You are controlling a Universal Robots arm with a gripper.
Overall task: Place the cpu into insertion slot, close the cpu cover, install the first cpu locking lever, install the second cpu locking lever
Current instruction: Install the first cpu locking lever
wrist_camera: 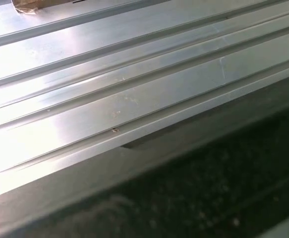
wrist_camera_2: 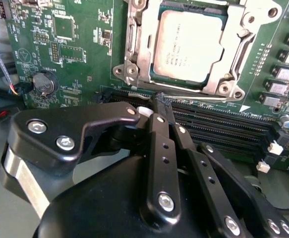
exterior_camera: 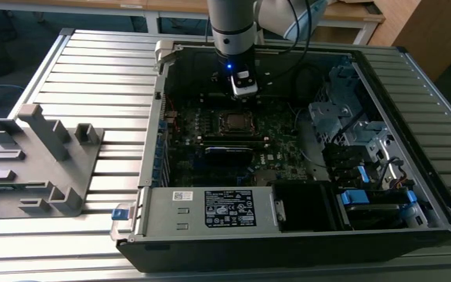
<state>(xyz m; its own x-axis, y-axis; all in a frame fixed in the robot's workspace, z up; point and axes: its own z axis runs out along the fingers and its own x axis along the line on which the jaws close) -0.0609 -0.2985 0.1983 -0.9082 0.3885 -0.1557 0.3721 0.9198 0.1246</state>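
Cpu (wrist_camera_2: 188, 44) sits in its socket, framed by the shiny cpu cover (wrist_camera_2: 233, 54) lying flat around it; its faint print is illegible. Gripper (wrist_camera_2: 161, 101) hovers beside the socket, fingers (wrist_camera_2: 158, 124) clenched together, grasping nothing, its body hiding the board below.

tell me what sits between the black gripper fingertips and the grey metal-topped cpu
In the second wrist view, the cpu cover's silver frame edge, a thin silver lever wire and black memory slots lie between the gripper and the cpu.
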